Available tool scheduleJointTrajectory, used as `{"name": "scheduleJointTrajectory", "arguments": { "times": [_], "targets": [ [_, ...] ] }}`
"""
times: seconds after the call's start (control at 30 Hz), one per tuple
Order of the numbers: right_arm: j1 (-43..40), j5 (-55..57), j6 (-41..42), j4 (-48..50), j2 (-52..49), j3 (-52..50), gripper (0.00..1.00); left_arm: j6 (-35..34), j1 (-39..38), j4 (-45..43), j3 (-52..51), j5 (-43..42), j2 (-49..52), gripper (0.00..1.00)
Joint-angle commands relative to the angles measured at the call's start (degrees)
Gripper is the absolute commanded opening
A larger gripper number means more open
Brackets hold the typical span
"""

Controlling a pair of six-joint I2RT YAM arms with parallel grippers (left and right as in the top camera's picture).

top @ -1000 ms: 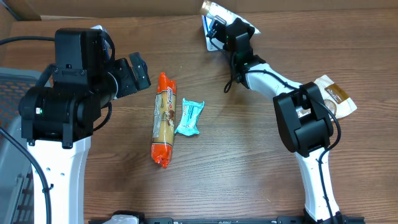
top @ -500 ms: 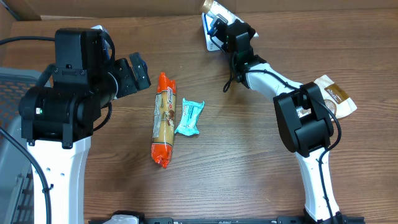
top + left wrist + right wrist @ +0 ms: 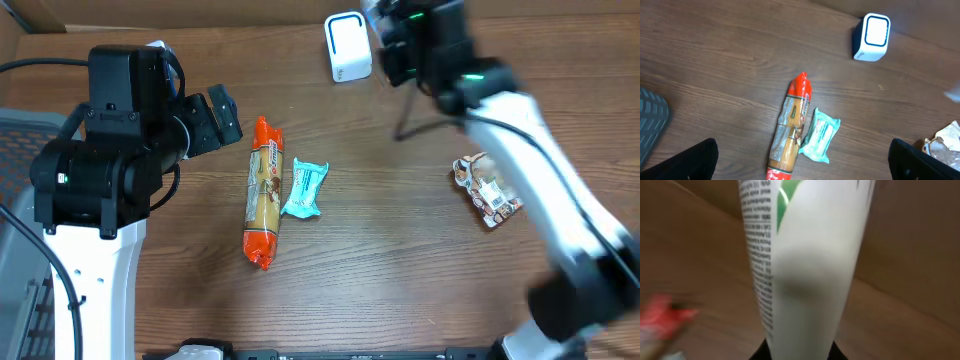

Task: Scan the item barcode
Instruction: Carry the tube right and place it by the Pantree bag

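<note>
Right gripper [image 3: 388, 30] is pinched nearly closed on the white tube [image 3: 800, 265]. The tube rises straight up in front of the wrist camera and fills the middle of that view. A column of small black print runs down one edge and there is a green mark near the top. I cannot find a barcode on the face turned to me. From above, the arm is smeared with blur, so I cannot make out the tube there.

I judge it light, a soft squeeze tube that will bend and slip rather than break. The hold belongs low on one end, as it appears to be, leaving the printed faces bare for the reader.

Just beside this gripper, on the side toward the left arm, the white scanner [image 3: 347, 47] stands on the tabletop [image 3: 400, 270]. It looks clear of the fingers, as far as the blur lets me tell. My guess is the tube must be turned until its code faces the scanner window.

Farther off, back toward this arm's base, a crumpled packet [image 3: 487, 190] lies flat. Farthest from it, well across the tabletop, the orange roll [image 3: 264, 192] and the teal packet [image 3: 304, 188] lie side by side. They are in front of the left gripper [image 3: 225, 118], which stands wide and holds nothing
</note>
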State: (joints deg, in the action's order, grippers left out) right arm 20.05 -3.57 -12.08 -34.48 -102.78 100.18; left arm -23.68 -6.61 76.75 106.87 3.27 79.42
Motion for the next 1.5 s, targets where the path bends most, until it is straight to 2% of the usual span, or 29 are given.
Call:
{"name": "scheduleJointTrajectory", "arguments": {
  "times": [0.0, 0.13, 0.23, 0.3, 0.4, 0.53, 0.63, 0.73, 1.0, 1.3, 1.4, 1.47],
  "targets": [
    [-6.0, -31.4, 15.9, -9.7, 9.8, 1.9, 0.04, -0.3, 0.2, -0.1, 0.9, 0.3, 0.1, 1.0],
    [-14.3, -47.6, 16.8, -21.2, 14.0, 1.9, 0.04, -0.3, 0.2, -0.1, 0.9, 0.3, 0.1, 1.0],
    [-21.4, -48.8, 16.8, -28.7, 15.5, 1.9, 0.04, -0.3, 0.2, -0.1, 0.9, 0.3, 0.1, 1.0],
    [-26.3, -47.6, 16.8, -33.4, 15.6, 1.9, 0.04, -0.3, 0.2, -0.1, 0.9, 0.3, 0.1, 0.99],
    [-31.8, -39.1, 16.8, -38.6, 15.0, 1.3, 0.04, -0.3, 0.2, -0.1, 0.9, 0.3, 0.1, 0.99],
    [-35.3, -29.8, 16.8, -40.2, 14.0, -2.8, 0.04, -0.3, 0.2, -0.1, 0.9, 0.3, 0.1, 1.0],
    [-36.6, -26.9, 18.5, -37.8, 13.2, -8.2, 0.04, -0.3, 0.2, -0.1, 0.9, 0.3, 0.1, 0.99],
    [-37.3, -26.0, 21.2, -30.9, 13.1, -16.1, 0.04, -0.3, 0.2, -0.1, 0.9, 0.3, 0.1, 1.0],
    [-37.9, -13.9, 30.9, -15.1, 13.1, -34.6, 0.04, -0.3, 0.2, -0.1, 0.9, 0.3, 0.1, 1.0],
    [-37.9, -11.4, 32.0, 1.6, 13.1, -46.7, 0.04, -0.3, 0.2, -0.1, 0.9, 0.3, 0.1, 1.0],
    [-37.9, -10.3, 31.8, 3.7, 13.1, -49.1, 0.04, -0.3, 0.2, -0.1, 0.9, 0.3, 0.1, 1.0],
    [-37.9, -9.5, 31.8, 3.1, 13.1, -49.2, 0.08, -0.3, 0.2, -0.1, 0.9, 0.3, 0.1, 1.0]
  ]
}}
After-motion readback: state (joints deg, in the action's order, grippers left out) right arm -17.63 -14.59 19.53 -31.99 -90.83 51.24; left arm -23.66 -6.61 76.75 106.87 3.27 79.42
